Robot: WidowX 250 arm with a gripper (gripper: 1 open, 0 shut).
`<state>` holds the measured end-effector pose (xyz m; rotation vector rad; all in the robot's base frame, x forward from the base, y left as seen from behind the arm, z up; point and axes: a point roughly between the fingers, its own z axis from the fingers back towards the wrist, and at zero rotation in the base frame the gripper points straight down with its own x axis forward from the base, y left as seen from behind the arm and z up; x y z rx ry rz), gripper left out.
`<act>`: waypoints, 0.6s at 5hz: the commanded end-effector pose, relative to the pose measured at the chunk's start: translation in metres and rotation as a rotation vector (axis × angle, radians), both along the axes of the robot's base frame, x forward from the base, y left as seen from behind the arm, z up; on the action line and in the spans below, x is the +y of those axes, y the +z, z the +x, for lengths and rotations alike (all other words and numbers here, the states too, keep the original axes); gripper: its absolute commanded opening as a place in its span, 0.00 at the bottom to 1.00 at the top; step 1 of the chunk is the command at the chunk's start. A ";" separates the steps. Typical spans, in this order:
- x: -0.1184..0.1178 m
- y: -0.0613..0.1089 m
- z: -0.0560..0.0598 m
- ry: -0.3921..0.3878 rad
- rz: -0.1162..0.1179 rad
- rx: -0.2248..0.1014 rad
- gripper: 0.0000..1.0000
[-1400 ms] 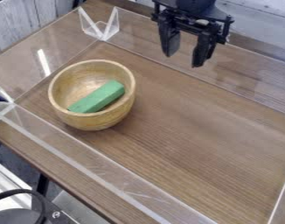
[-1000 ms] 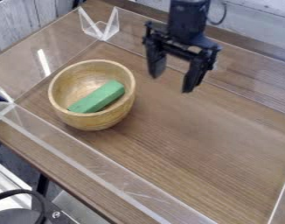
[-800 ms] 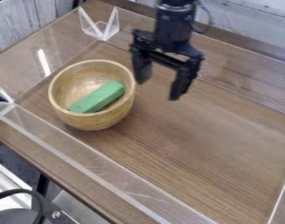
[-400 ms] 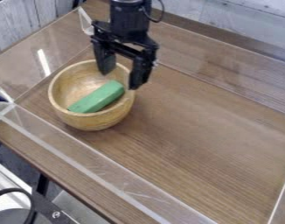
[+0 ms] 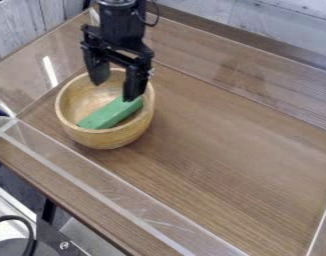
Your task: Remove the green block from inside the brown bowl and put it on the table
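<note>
Green and untouched, the green block [image 5: 112,110] lies slanted on the floor of the brown bowl [image 5: 86,131], just below the end effector [image 5: 118,87], which has travelled from the far right of the table [image 5: 233,140] to reach down into the bowl with its fingers spread wide and pointing down, holding nothing; I judge the approach done, the descent under way and the grasp not yet begun. To its right and toward the camera stretches broad bare wood for setting the block down, while the bowl's thick wall crowds the fingertips and the clear acrylic wall [image 5: 119,205] bounds the near edge.
</note>
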<state>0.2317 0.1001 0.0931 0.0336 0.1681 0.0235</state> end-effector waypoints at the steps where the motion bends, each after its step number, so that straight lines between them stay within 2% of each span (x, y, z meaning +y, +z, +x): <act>1: 0.009 -0.001 0.004 -0.007 0.016 -0.022 1.00; 2: 0.015 -0.014 0.006 -0.017 0.014 -0.015 1.00; 3: 0.020 -0.024 0.010 -0.026 0.022 -0.008 1.00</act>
